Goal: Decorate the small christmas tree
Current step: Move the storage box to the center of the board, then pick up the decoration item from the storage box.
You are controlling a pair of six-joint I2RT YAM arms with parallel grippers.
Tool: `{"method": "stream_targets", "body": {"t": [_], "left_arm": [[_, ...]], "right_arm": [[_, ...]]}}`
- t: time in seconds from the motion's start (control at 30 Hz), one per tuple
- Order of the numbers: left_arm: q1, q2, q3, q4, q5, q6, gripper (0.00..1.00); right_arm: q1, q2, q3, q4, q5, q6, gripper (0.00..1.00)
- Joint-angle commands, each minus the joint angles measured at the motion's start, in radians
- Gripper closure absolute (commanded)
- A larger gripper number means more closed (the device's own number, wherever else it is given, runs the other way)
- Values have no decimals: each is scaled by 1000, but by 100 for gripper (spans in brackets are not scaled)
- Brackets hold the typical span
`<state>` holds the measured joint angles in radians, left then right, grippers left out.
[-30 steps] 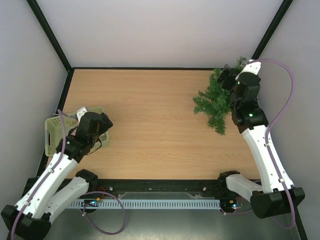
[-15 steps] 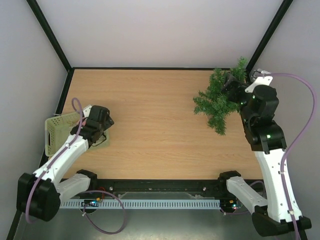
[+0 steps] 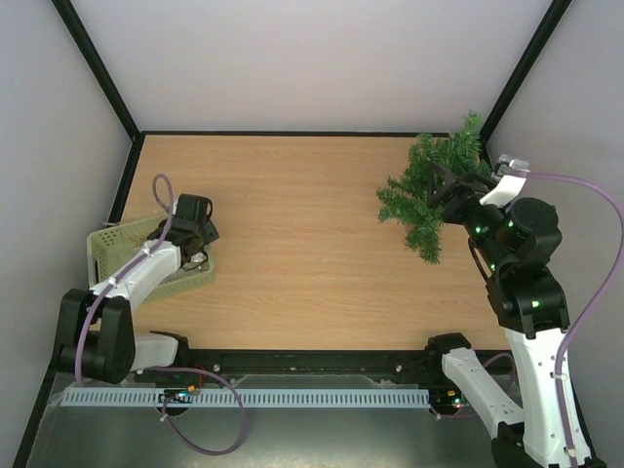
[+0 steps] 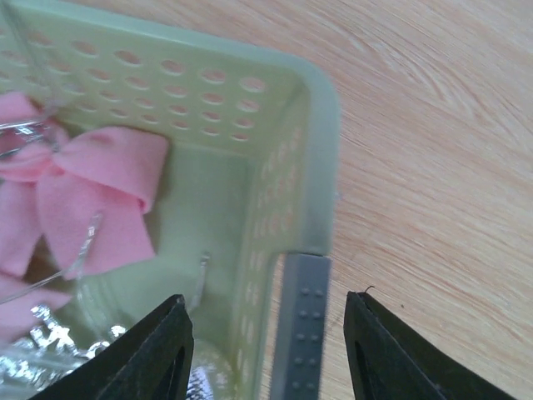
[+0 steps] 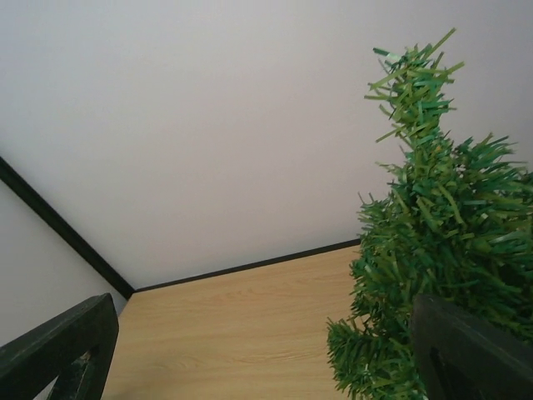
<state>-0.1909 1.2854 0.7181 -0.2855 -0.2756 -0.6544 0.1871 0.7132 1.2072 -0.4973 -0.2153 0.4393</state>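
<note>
Where the wooden table (image 3: 292,244) reaches its far right corner sits the small christmas tree (image 3: 429,195), partly masked by the right gripper (image 5: 262,308), whose fingers are spread wide. At the left edge, the left gripper (image 4: 268,296) covers much of the pale green basket (image 3: 112,249), jaws parted astride its rim. A pink bow (image 4: 83,192) and silvery foil (image 4: 42,342) show inside, both cut off.

Light wooden table (image 3: 292,244) is sitting under soft, even light; plain pale walls (image 3: 312,58) are rising behind it and at both its sides; black frame bars (image 3: 97,66) are running along its far edge and climbing from its far corners
</note>
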Motion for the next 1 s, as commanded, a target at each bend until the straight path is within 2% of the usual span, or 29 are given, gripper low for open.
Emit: {"method": "stream_targets", "body": {"t": [0.0, 0.17, 0.47, 0.7, 0.97], "left_arm": [[1, 15, -10, 93, 117, 81, 50], [-4, 40, 1, 101, 147, 109, 51], [-74, 63, 23, 119, 168, 228, 64], [-259, 130, 86, 108, 167, 326, 76], [-495, 167, 154, 158, 210, 526, 83]], "right_arm": [[-2, -25, -22, 53, -78, 16, 6], [-2, -43, -34, 69, -107, 23, 7], [-2, -59, -43, 78, -119, 36, 8], [-2, -68, -43, 106, -140, 62, 8], [-2, -79, -68, 108, -134, 63, 7]]}}
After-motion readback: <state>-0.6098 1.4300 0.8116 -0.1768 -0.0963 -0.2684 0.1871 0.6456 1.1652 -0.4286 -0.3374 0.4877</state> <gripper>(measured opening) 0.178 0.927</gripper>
